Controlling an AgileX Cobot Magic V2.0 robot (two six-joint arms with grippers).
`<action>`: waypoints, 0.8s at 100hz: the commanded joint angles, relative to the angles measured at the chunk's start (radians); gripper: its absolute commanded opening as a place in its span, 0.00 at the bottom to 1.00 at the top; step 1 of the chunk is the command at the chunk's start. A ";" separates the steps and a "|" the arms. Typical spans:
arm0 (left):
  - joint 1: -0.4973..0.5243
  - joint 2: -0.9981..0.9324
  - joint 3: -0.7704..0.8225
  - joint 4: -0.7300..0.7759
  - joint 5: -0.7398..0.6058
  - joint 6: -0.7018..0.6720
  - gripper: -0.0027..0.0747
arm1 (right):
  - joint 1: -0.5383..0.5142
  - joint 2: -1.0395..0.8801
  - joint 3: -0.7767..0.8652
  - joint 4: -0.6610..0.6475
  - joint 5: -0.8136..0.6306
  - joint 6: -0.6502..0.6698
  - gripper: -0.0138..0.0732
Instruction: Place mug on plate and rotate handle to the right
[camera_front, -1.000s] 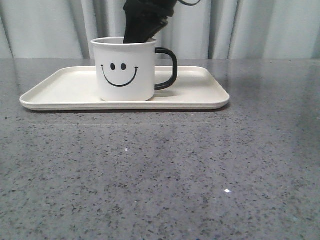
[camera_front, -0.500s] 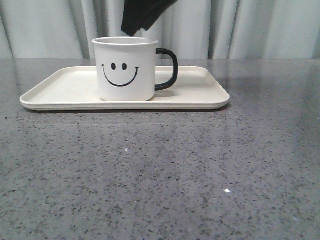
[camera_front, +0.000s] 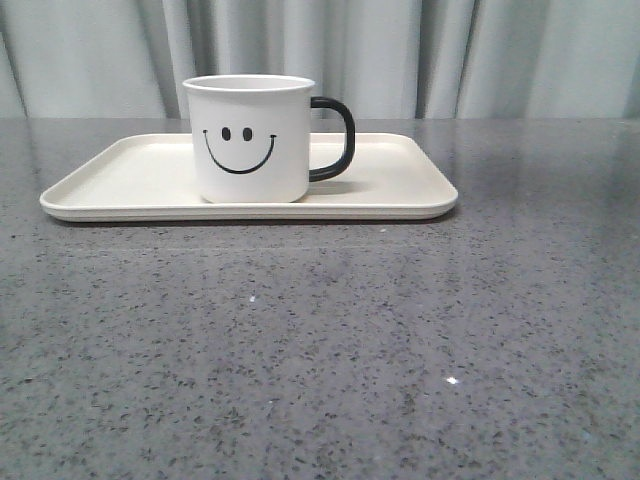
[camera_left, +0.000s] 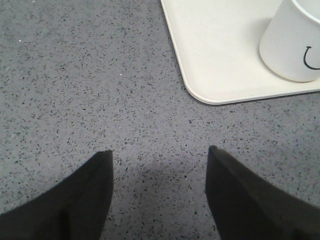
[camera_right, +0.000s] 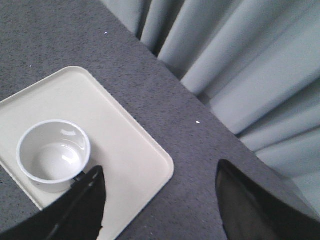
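One mug: white mug (camera_front: 250, 138) upright on the plate (camera_front: 130, 175), smiley face toward the front camera, standing left of the plate's middle.
Mug contents: empty, bare glossy inside seen from the right wrist view (camera_right: 53, 155).
Handle: black handle (camera_front: 335, 138) points to the robot's right.
Plate: cream plate lies flat on the grey speckled table (camera_front: 320, 340); holds only the mug.
Left gripper: left gripper (camera_left: 159, 172) low over bare table just off a plate corner (camera_left: 210, 75), fingers spread wide, holding nothing.
Right gripper: right gripper (camera_right: 160, 195) high above plate (camera_right: 135, 145) and mug, fingers wide apart, empty.
Backdrop: pale curtain (camera_front: 480, 55) behind the table.
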 joint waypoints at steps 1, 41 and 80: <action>0.002 -0.003 -0.027 -0.005 -0.044 -0.007 0.56 | -0.005 -0.118 0.043 -0.092 -0.043 0.046 0.71; 0.002 -0.003 -0.027 -0.008 -0.035 -0.007 0.56 | -0.005 -0.570 0.687 -0.370 -0.255 0.225 0.71; 0.002 -0.003 -0.027 -0.008 -0.035 -0.007 0.56 | -0.005 -0.876 1.251 -0.522 -0.499 0.505 0.71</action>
